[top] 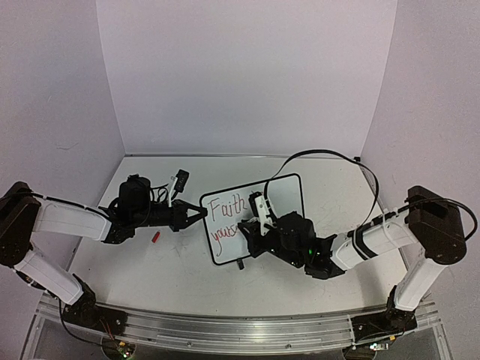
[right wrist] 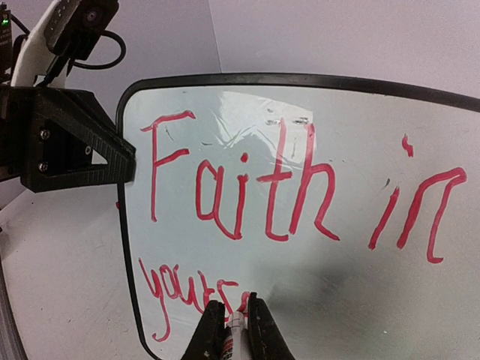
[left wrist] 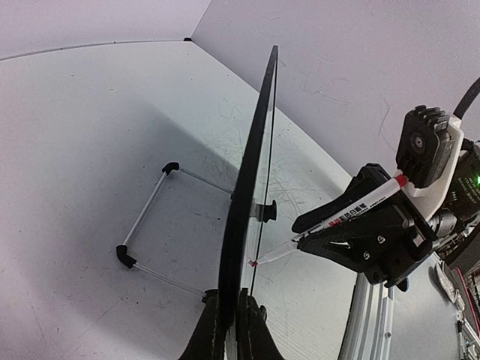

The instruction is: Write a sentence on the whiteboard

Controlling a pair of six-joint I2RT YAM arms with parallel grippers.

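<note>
The whiteboard (top: pixel 289 193) stands tilted on the table, black-framed, with red writing "Faith in" on top and "yours" below, which reads clearly in the right wrist view (right wrist: pixel 337 277). My left gripper (top: pixel 199 215) is shut on the board's left edge; its wrist view (left wrist: pixel 232 301) shows the board (left wrist: pixel 255 165) edge-on between the jaws. My right gripper (top: pixel 249 227) is shut on a white marker (right wrist: pixel 235 335) with red print. The marker's red tip touches the board at the end of the lower line, as the left wrist view (left wrist: pixel 352 214) also shows.
A small red marker cap (top: pixel 157 236) lies on the table left of the board, below my left arm. The board's wire stand (left wrist: pixel 150 217) rests on the table behind it. Walls enclose the table at the back and both sides.
</note>
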